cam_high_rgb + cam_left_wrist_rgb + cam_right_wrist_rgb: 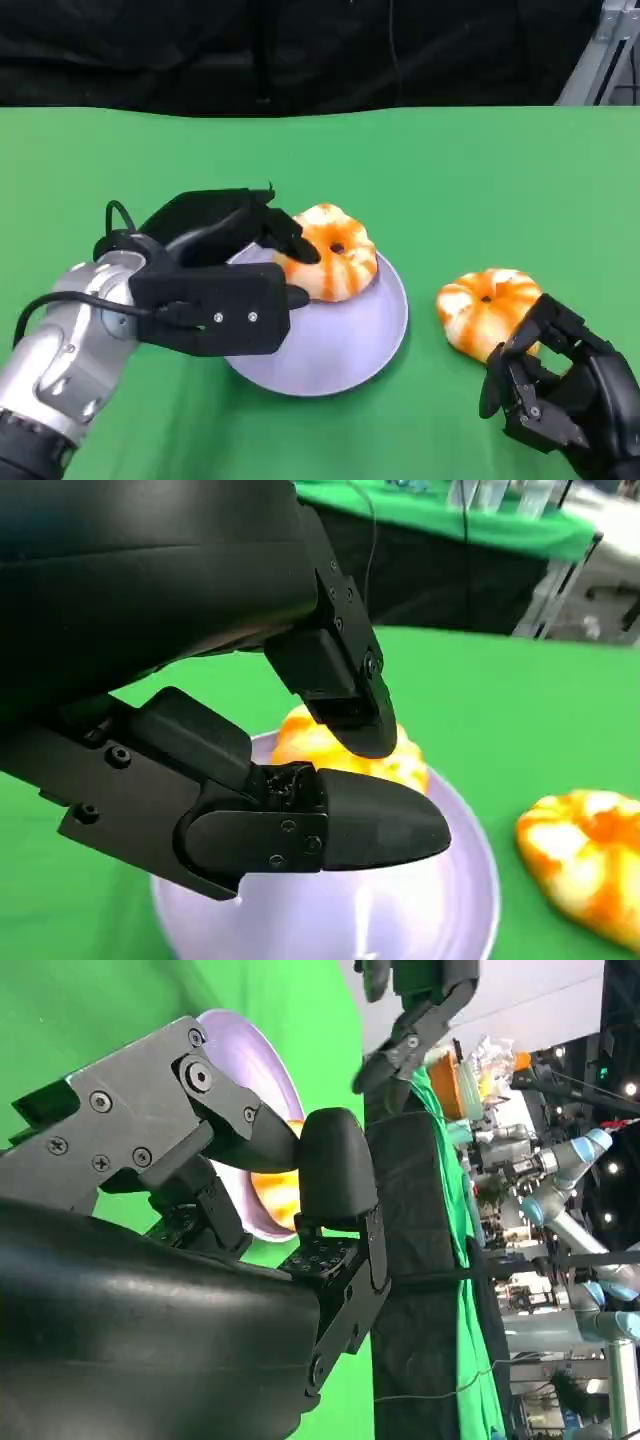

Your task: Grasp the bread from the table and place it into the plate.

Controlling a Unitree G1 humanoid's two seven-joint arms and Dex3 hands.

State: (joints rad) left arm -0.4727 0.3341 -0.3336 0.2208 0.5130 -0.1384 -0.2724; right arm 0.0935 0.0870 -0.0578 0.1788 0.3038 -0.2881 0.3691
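Left of centre in the head view, the left hand (235,262) has its fingers spread above the bread (330,250) resting on the far edge of the lavender plate (340,345), not holding it. Lower right, the right hand (560,395) curls empty beside a second bread (485,310) on the green table (480,170).

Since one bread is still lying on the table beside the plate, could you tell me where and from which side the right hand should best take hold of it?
Grip the bread on the table across its rounded outer rim, coming down from above. It lies flat, ring-shaped with a small centre hole, so opposite sides offer the widest hold. The right hand sits just beside it, on the side away from the plate, so closing there should avoid the plate.
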